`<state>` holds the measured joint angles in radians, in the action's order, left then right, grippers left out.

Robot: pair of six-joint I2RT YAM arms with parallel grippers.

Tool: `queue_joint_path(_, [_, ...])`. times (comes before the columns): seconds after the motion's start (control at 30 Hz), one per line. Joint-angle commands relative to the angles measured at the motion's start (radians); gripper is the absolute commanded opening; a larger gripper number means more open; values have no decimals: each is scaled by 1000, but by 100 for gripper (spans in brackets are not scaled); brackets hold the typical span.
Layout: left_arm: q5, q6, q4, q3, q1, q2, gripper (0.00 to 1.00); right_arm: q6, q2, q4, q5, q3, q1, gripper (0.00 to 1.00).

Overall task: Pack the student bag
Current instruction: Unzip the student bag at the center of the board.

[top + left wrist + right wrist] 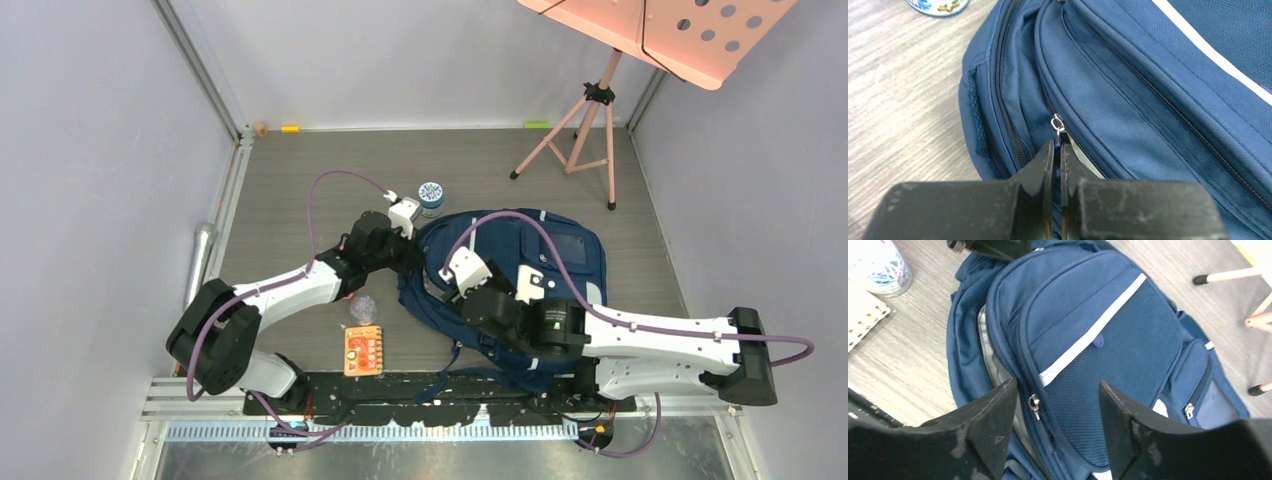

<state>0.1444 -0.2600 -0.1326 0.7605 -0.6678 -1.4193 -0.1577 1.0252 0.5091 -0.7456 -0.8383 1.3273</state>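
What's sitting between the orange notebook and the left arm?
A clear jar of coloured paper clips stands there, beyond the orange notebook and short of the left arm, seen in the top view.

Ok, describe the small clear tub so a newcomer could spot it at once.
Find the big navy student bag mid-table. Left of it lies an orange notebook; the tub sits just beyond its far edge. It is clear with coloured clips inside, unlike the blue-patterned tin by the bag's far corner.
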Motion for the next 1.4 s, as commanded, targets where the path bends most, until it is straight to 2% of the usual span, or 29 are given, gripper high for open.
queue_joint_path(0.0, [86,-27,-111,-52,6,33,0,60,64,-119,-99,-71,-3,72])
queue_joint_path(0.13, [94,-31,-123,-53,6,26,0,85,156,-205,-110,-90,-4,77])
queue_joint_path(0.4, [102,-39,-139,-59,6,31,0,111,328,-391,-76,-106,-5,78])
queue_joint_path(0.57, [101,-43,-145,-66,6,38,0,101,402,-464,-148,-119,-16,79])
queue_joint_path(0.7, [101,-47,-151,-64,6,37,0,86,457,-466,-212,-128,-39,79])
queue_joint_path(0.87, [95,-51,-159,-66,7,40,0,8,490,-436,-222,-112,-77,79])
queue_joint_path(1.0, [80,-56,-159,-66,7,46,0,-54,507,-370,-277,-100,-101,78])
queue_joint_path(1.07, [76,-59,-159,-65,6,47,0,-81,504,-348,-294,-93,-111,75])
queue_joint_path(1.13, [71,-61,-155,-64,7,52,0,-99,490,-321,-311,-90,-115,65])
queue_joint_path(1.2, [66,-59,-152,-68,7,59,0,-128,468,-278,-334,-88,-118,46])
queue_joint_path(1.3, [55,-60,-153,-80,5,74,0,-170,415,-231,-351,-66,-133,34])
queue_joint_path(1.37, [54,-61,-153,-82,6,81,0,-184,384,-205,-343,-43,-145,22])
